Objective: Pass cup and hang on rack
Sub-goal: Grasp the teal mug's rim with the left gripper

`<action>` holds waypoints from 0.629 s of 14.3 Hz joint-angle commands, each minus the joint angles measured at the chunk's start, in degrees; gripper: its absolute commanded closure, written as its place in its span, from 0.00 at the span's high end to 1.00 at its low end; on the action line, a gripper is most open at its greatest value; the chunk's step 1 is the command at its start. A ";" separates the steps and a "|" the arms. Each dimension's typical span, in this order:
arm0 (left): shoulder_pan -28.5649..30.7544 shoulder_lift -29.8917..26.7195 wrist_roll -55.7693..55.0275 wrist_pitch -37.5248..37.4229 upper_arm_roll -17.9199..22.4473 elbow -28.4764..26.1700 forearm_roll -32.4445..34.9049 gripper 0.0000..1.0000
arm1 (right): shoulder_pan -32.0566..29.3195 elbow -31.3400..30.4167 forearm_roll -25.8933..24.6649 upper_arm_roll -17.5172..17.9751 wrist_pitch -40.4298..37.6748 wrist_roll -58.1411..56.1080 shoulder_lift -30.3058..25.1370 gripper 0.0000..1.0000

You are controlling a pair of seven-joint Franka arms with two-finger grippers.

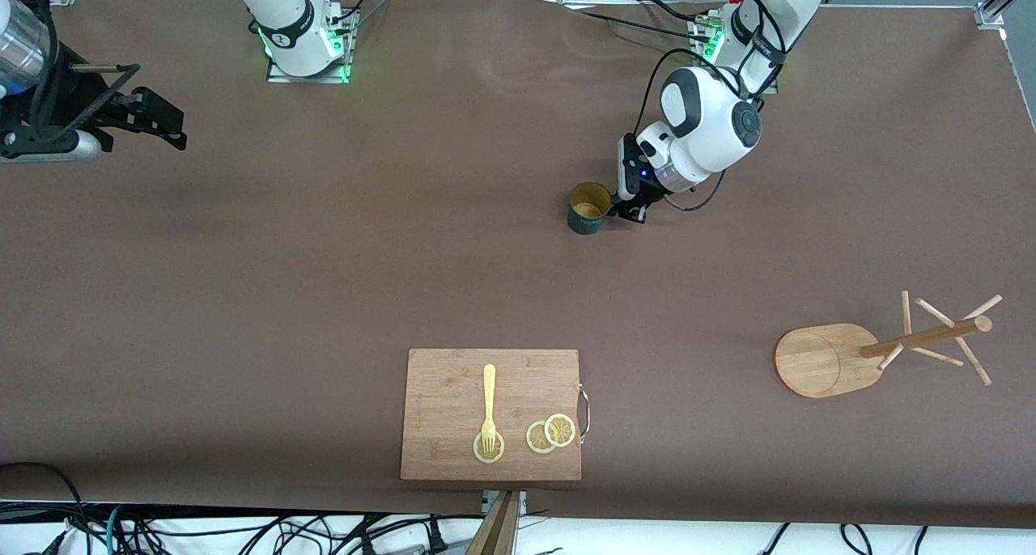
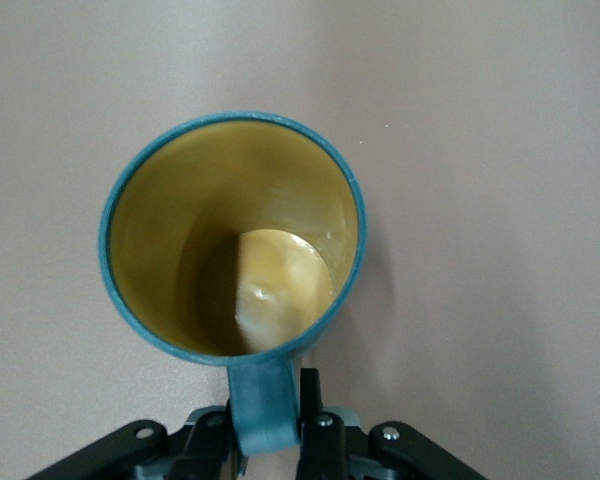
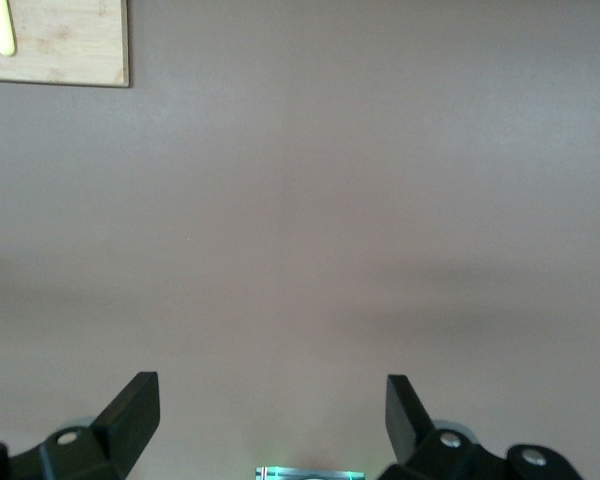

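The left gripper (image 1: 630,209) is clamping the handle of the cup (image 1: 588,208), which seems to be standing upright on the table (image 1: 324,256), well apart from the rack (image 1: 882,349). The right gripper (image 1: 154,118) is waiting with fingers spread over the right arm's end of the table.

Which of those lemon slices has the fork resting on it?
The lone lemon slice under the fork tines; the other two slices overlap beside the cutting board handle.

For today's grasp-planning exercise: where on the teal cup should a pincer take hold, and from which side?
Grip the handle. The cup stands upright on the table, its handle pointing toward the left arm's end, and the left pincer is already closed around that handle from there. The round body looks too wide for its fingers. The right pincer waits open.
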 commanded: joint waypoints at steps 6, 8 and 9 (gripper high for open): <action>2.47 -1.78 -0.37 -6.09 3.07 1.79 -4.45 0.00 | -0.34 1.68 0.34 0.68 0.07 -1.29 0.49 1.00; 2.55 -3.70 -4.04 -12.50 6.23 2.59 -4.45 0.00 | -0.60 1.76 0.43 0.59 0.33 -3.56 1.20 1.00; 2.82 -4.67 -7.29 -16.19 7.99 2.76 -4.45 0.00 | -0.60 1.76 0.51 0.59 0.85 -3.75 1.29 1.00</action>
